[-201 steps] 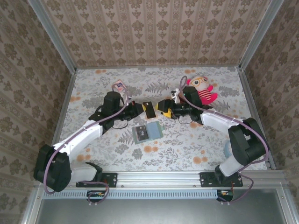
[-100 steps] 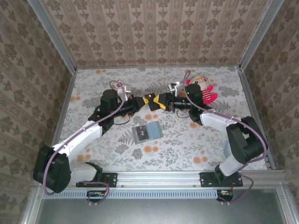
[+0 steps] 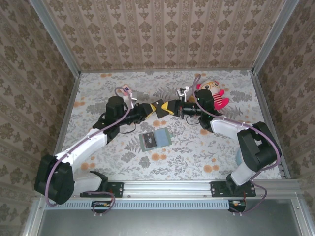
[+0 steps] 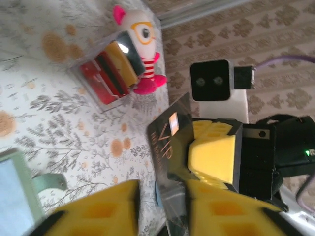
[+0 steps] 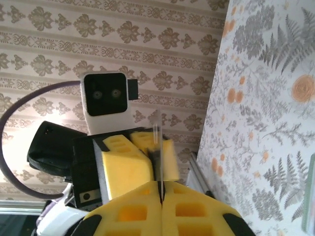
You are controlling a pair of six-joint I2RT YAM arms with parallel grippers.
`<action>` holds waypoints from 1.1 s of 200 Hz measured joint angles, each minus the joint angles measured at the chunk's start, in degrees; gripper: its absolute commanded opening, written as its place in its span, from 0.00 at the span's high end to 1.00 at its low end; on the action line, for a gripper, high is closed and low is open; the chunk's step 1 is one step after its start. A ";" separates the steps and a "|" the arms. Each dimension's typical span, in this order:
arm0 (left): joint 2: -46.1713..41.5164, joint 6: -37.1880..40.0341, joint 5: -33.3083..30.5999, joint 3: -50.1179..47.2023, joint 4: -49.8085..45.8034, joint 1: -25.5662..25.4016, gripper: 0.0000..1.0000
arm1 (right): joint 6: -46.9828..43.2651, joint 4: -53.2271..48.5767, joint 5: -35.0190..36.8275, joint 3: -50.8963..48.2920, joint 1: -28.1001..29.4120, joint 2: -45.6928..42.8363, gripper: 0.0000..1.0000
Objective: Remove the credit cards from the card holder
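A dark credit card [image 3: 160, 105] with orange "VIP" lettering hangs in the air over the middle of the table. My right gripper [image 3: 170, 106] is shut on it. In the right wrist view the card [image 5: 157, 147] stands edge-on out of the right gripper [image 5: 161, 194]. My left gripper [image 4: 162, 192] is open, and the card [image 4: 167, 142] sits in the gap, close to its right-hand finger. The grey-green card holder [image 3: 155, 139] lies open on the table below, with one corner [image 4: 12, 196] in the left wrist view.
A doll [image 3: 214, 94] in a red striped top lies at the back right. Beside it stands a clear box of red, tan and black blocks [image 4: 110, 69]. A small pink-and-white packet [image 3: 125, 90] lies at the back left. Patterned walls close in the table.
Both grippers have lifted and moved towards the far side with the card between them, away from the holder. Over the last half second they have kept moving.
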 measured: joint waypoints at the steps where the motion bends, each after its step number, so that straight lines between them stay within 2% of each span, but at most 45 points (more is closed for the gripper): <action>1: -0.13 0.07 -0.24 0.00 -0.48 0.00 0.42 | -0.26 -0.31 0.02 0.07 -0.02 0.00 1.00; 14: -1.81 2.12 -3.04 0.00 -5.16 0.26 0.24 | -6.21 -8.39 1.62 1.86 -0.66 -1.07 1.00; 27: -3.32 4.22 -6.29 0.00 -9.40 0.31 0.14 | -12.35 -16.44 2.93 4.70 -1.42 -2.12 1.00; 55: -3.85 8.61 -11.47 -0.02 -16.15 0.35 0.06 | -23.37 -28.68 5.07 12.48 -3.93 -2.93 1.00; 76: -2.80 11.43 -14.43 -0.02 -20.02 0.35 0.00 | -31.91 -36.59 9.25 17.86 -6.43 -3.06 1.00; 114: -2.14 15.52 -19.91 -0.02 -25.35 0.66 0.00 | -48.26 -48.61 16.65 24.96 -10.03 -3.02 1.00; 153: -1.84 18.40 -24.00 -0.02 -28.72 1.16 0.00 | -65.26 -56.17 24.15 28.83 -12.13 -2.25 1.00; 187: -0.92 18.82 -23.98 -0.04 -28.39 1.16 0.00 | -81.18 -61.94 31.56 31.52 -12.39 2.34 1.00; 220: -0.26 18.75 -23.06 -0.42 -26.60 1.16 0.00 | -89.70 -63.84 39.08 32.44 -13.29 7.74 1.00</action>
